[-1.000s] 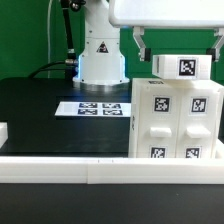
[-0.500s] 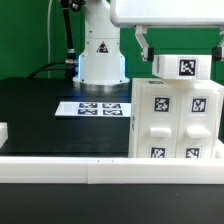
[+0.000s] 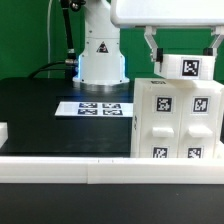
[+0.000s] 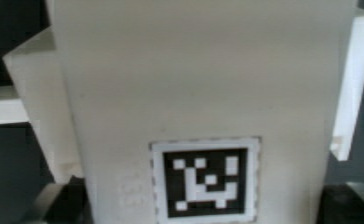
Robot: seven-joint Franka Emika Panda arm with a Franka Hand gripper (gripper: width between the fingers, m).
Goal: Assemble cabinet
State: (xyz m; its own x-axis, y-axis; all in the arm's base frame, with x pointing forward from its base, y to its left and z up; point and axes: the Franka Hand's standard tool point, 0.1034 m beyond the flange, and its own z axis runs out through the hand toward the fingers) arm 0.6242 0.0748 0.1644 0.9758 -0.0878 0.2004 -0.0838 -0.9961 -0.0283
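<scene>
Along the front edge of the black tabletop (image 3: 40,100), well below the tool (image 3: 186,57), runs a long white border rail (image 3: 100,166), with a small white piece (image 3: 3,131) just behind it, far off toward the exterior view's left. Directly beneath the tool stands the cabinet (image 3: 178,125), a large white box whose front carries black-and-white square tags. On its top, between the tool's two fingers (image 3: 152,47), sits a white tagged block (image 3: 185,68), tilted so that its end toward the exterior view's left rides higher. The fingers stand wide apart, one close to each end of the block; whether they press on it cannot be told. The wrist view is filled by the same block (image 4: 188,110), its tag (image 4: 207,180) blurred. Lower and toward the exterior view's left of the tool, the marker board (image 3: 95,107) lies flat on the tabletop, and behind it rises the arm's white base (image 3: 100,55).
</scene>
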